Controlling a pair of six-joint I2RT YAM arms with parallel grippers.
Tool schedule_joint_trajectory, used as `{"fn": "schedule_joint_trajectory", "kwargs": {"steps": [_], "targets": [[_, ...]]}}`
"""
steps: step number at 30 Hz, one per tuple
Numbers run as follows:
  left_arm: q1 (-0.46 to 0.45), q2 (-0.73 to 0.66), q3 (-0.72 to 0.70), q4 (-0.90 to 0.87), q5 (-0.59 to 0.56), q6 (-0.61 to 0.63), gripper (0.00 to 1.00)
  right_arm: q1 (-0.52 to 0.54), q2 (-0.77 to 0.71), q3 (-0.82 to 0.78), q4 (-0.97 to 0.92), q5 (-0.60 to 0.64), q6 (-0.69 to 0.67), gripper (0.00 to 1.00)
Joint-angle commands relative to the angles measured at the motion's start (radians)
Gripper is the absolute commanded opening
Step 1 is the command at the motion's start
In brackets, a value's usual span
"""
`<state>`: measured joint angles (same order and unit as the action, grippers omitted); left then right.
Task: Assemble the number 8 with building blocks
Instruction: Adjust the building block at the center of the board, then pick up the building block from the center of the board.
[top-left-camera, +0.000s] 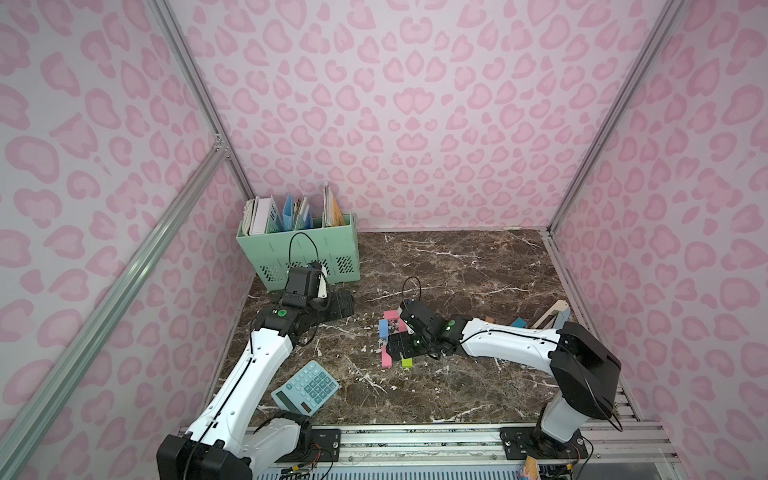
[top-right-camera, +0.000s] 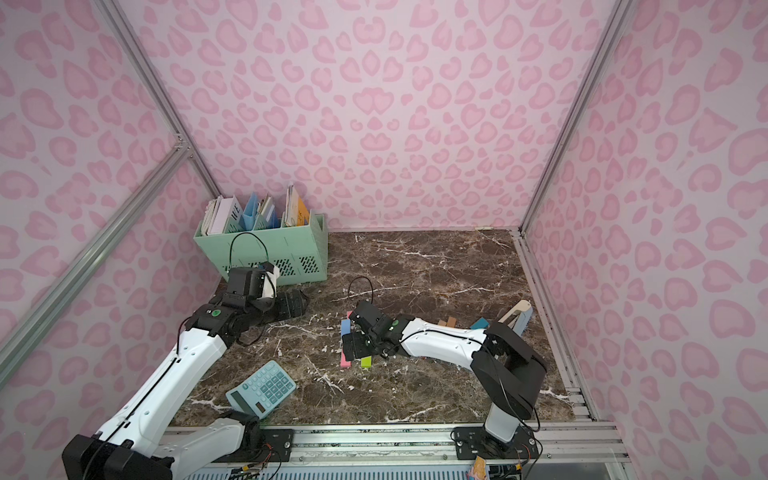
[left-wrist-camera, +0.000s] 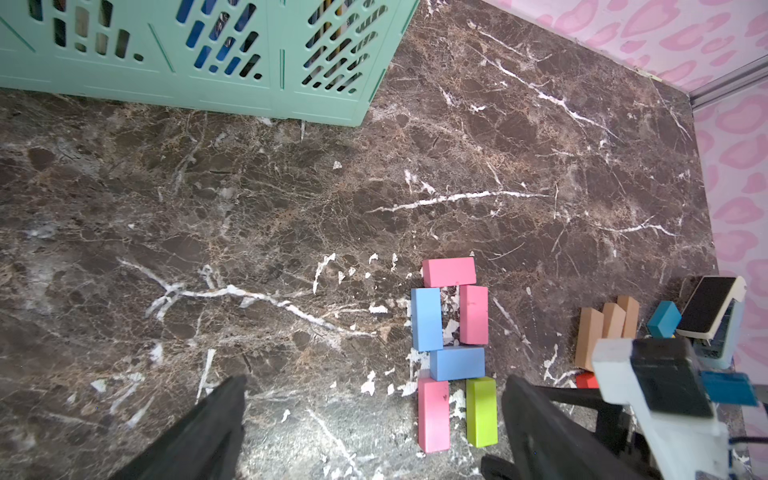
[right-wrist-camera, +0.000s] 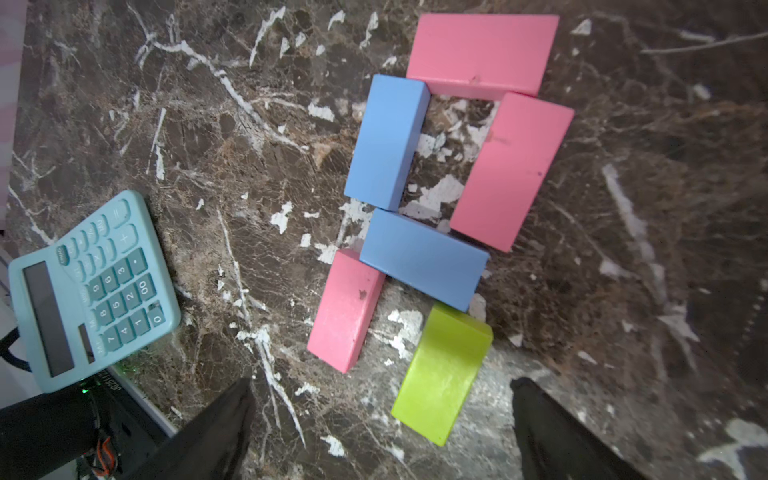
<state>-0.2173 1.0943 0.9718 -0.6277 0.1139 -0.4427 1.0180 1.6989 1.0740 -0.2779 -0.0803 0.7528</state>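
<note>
Your right pincer (right-wrist-camera: 380, 390) apart over the lime-green flat wooden block (top-left-camera: 407, 362), left pincer (left-wrist-camera: 374, 384) apart too, light-blue calculator (top-left-camera: 305, 388) at its eight o'clock.

dark marble desk (top-left-camera: 457, 266) lies bare toward its far right corner; mint-green slotted plastic crate (top-left-camera: 340, 245) fills the far left corner; coloured wooden blocks (left-wrist-camera: 456, 363) mid-desk.

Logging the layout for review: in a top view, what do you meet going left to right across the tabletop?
Calculator → nearest pink block → lime-green block → bare-wood blocks → teal block. The organizer overlaps the calculator, so it is omitted.
</note>
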Motion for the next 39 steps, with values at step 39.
{"fn": "schedule_joint_trajectory", "kwargs": {"steps": [39], "targets": [[0.001, 0.000, -0.010, 0.008, 0.012, 0.007, 0.98, -0.544, -0.460, -0.369, -0.183, 0.146, -0.059, 0.82]]}}
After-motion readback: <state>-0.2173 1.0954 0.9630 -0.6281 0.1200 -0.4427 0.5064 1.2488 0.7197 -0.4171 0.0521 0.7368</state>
